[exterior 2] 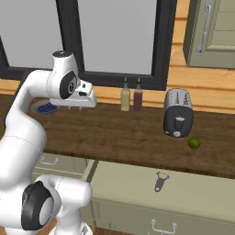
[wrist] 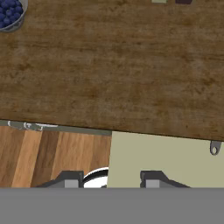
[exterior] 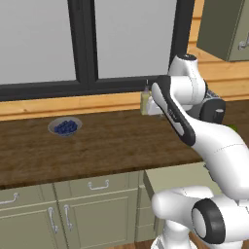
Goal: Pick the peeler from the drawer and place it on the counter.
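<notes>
Left base view: arm rises from lower right, its upper links bent over the counter (exterior: 97,146). A bowl of blueberries (exterior: 64,126) sits far left on the worktop. A pale bottle (exterior: 145,101) stands at the back wall, half hidden by the arm. The pulled-out drawer (exterior: 180,176) shows as a pale-green slab under the counter edge, mostly behind the arm.

Right base view: drawer (exterior 2: 137,183) is open below the counter (exterior 2: 128,133). The peeler (exterior 2: 159,181) lies flat on the drawer floor, right of centre, nothing touching it. Toaster (exterior 2: 178,113) stands on the counter, lime (exterior 2: 194,143) just right of it at the near edge. Two bottles (exterior 2: 131,95) against the back wall. The hand hangs over the counter's left part, well apart from the peeler.

Hand view: looking down on wood grain, drawer floor (wrist: 166,157) at the bottom, gripper (wrist: 109,180) fingertips (wrist: 70,179) spread apart, nothing between them. The peeler's looped end (wrist: 214,148) peeks in at the right edge. Blueberry bowl (wrist: 11,13) in the top-left corner.
</notes>
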